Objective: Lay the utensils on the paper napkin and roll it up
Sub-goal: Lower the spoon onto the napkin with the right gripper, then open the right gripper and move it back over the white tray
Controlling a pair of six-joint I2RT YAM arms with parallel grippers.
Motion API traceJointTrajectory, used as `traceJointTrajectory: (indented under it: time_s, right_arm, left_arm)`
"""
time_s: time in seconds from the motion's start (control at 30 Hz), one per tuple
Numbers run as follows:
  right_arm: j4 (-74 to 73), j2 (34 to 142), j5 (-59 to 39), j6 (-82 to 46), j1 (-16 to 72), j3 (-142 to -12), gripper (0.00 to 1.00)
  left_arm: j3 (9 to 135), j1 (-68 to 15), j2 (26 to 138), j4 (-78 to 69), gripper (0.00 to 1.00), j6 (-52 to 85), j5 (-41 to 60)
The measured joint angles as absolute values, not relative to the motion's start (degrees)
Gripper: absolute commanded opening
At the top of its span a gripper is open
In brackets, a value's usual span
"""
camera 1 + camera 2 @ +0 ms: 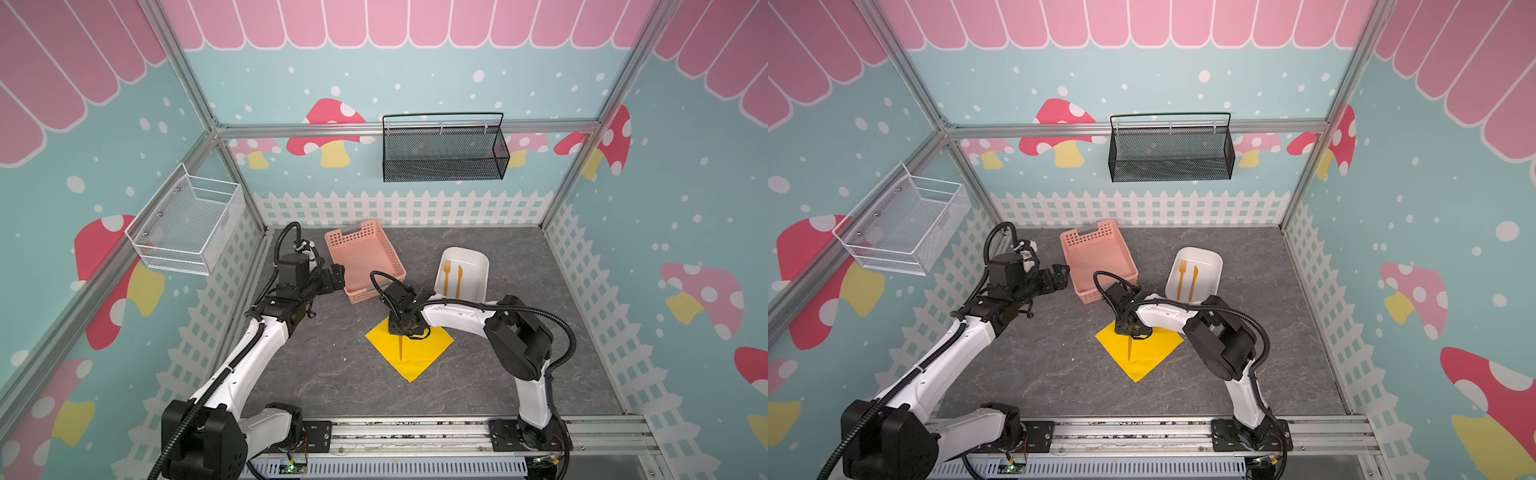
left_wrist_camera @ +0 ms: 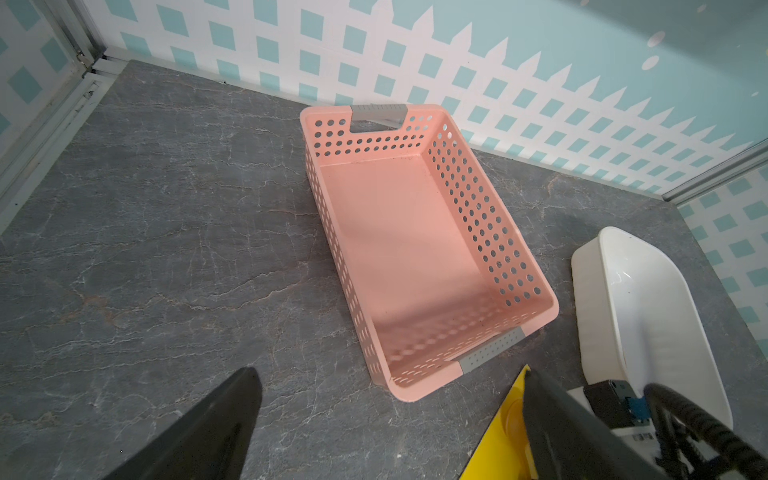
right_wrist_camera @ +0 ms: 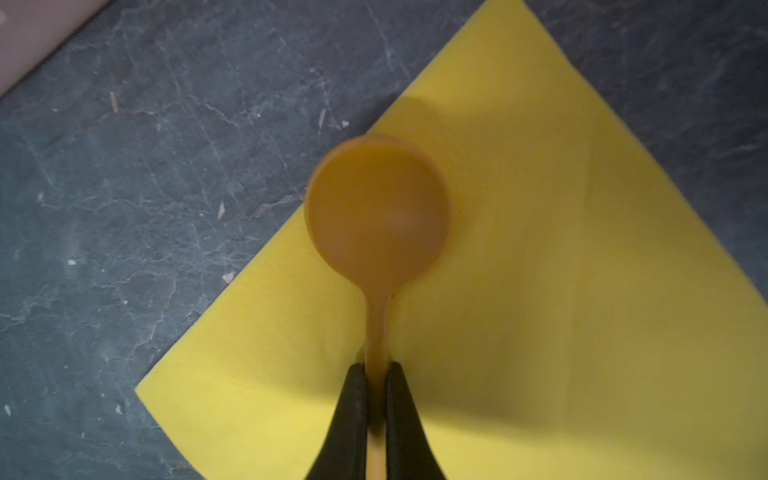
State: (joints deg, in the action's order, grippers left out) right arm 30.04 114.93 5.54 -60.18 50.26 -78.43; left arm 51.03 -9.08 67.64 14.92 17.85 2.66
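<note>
Bright even top views; dim, blurred right-wrist close-up

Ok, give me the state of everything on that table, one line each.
Paper napkin: flat, unrolled.
Spoon: gripped by its handle, over the napkin.
Fork: lying in the white tub.
Knife: lying in the tub beside the fork.
Pink basket: empty.
Right gripper: jaws shut on the spoon.
Left gripper: jaws open, empty.

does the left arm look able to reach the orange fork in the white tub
Probably not easily: the pink perforated basket sits between the open left pincer and the white plastic tub holding the orange plastic fork, and the right arm crosses the tub's near side.
</note>
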Motion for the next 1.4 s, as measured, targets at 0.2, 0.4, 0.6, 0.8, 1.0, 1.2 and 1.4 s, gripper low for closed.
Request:
traceJointTrajectory:
  time_s: [0.2, 0.4, 0.6, 0.8, 1.0, 1.2, 1.4]
  right_arm:
    - [29.9, 115.2, 5.4, -60.1, 50.3, -78.7, 0.16]
    - [29.8, 115.2, 5.1, -60.0, 50.3, -78.9, 0.24]
    - [30.2, 115.2, 5.1, -59.9, 50.3, -79.5, 0.25]
    - [31.1, 115.2, 5.3, -59.8, 50.3, -80.3, 0.26]
    - [32.6, 114.9, 6.0, -59.4, 50.2, -82.6, 0.28]
    - [34.9, 112.3, 7.2, -57.6, 48.6, -85.2, 0.29]
    - [37.1, 110.8, 7.9, -53.0, 43.4, -90.2, 0.29]
  left_arm:
    - [51.0, -9.1, 67.7, 15.0, 1.00, 17.8, 2.7]
    - [51.0, -9.1, 68.1, 15.3, 1.00, 17.8, 2.7]
    - [51.0, -9.1, 68.4, 15.3, 1.00, 17.8, 3.1]
    - [51.1, -9.0, 68.4, 15.3, 1.00, 17.9, 3.4]
    - [51.2, -9.0, 68.5, 15.3, 1.00, 17.9, 3.7]
    - [51.3, -8.6, 68.9, 15.3, 1.00, 17.9, 3.8]
    - [51.3, -8.5, 69.0, 15.3, 1.00, 17.8, 3.7]
